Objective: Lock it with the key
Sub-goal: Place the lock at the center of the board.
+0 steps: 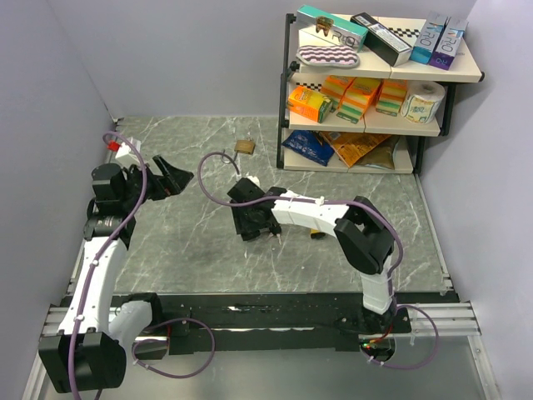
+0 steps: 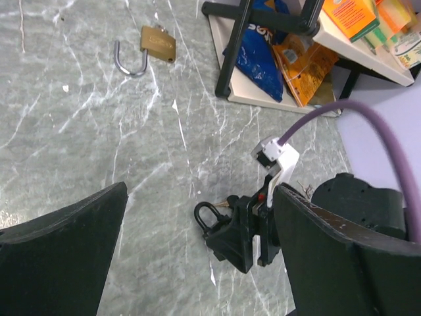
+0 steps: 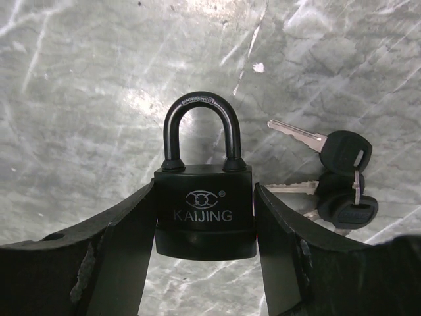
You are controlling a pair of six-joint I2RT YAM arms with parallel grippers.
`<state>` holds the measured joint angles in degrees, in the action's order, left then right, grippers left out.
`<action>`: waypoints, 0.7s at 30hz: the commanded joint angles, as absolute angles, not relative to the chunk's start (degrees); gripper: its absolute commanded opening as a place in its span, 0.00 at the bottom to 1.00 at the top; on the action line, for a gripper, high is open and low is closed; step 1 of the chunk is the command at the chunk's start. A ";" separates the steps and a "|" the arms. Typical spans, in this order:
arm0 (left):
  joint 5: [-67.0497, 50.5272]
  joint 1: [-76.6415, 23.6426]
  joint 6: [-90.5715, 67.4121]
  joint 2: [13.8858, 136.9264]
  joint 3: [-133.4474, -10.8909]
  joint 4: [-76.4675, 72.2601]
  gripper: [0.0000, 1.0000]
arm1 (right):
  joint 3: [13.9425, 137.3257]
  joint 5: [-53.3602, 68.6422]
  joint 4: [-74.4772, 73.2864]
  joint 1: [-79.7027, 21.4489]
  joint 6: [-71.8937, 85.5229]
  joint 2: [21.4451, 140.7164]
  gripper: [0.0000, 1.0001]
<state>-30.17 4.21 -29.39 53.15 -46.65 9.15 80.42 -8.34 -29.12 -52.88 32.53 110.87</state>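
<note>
A black "KAIJING" padlock (image 3: 204,210) with its shackle closed lies on the grey marble table. My right gripper (image 3: 204,192) is shut on its body, one finger against each side. In the left wrist view the padlock's shackle (image 2: 204,217) sticks out of the right gripper (image 2: 240,240). A bunch of black-headed keys (image 3: 343,179) lies on the table just right of the padlock, outside the gripper. My left gripper (image 1: 171,179) is open and empty, held above the table's left side, well away from the padlock and from the right gripper (image 1: 250,223).
A brass padlock (image 1: 244,147) with an open shackle lies at the back of the table; it also shows in the left wrist view (image 2: 158,43). A shelf rack (image 1: 375,83) with boxes, sponges and snack bags stands at the back right. Grey walls close both sides.
</note>
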 commanded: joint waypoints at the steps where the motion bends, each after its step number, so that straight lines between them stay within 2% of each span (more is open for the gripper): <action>1: -31.55 4.57 -28.65 52.73 -46.40 6.94 0.96 | 84.99 -9.14 -28.74 -53.00 35.77 111.44 0.00; 4: -31.55 4.57 -28.21 52.65 -46.67 7.29 0.96 | 85.34 -9.14 -29.35 -53.00 36.82 112.67 0.02; 6: -31.81 4.48 -28.04 52.91 -46.67 7.47 0.96 | 86.22 -9.40 -30.23 -52.74 37.35 113.38 0.09; 7: -32.25 4.57 -27.95 53.08 -46.84 7.64 0.96 | 86.57 -9.58 -30.41 -52.82 37.53 113.99 0.16; 12: -35.16 4.48 -27.42 55.01 -47.81 9.49 0.96 | 87.71 -8.62 -31.20 -52.73 38.23 115.22 0.27; 15: -34.28 4.48 -26.63 56.42 -49.12 11.33 0.96 | 87.54 -8.79 -31.46 -52.91 38.76 115.23 0.41; 16: -34.10 4.48 -26.37 56.95 -49.48 12.38 0.96 | 87.37 -8.96 -31.46 -53.08 38.76 115.14 0.54; 19: -33.31 4.48 -24.44 60.11 -52.46 17.11 0.96 | 88.15 -9.40 -31.46 -53.26 38.41 114.70 0.75; 21: -33.75 4.48 -22.07 63.09 -55.00 19.33 0.96 | 88.94 -9.05 -31.55 -53.17 37.36 114.17 0.83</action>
<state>-33.15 4.27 -26.22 59.46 -49.12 14.90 84.20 -8.36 -32.21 -52.90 37.15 115.66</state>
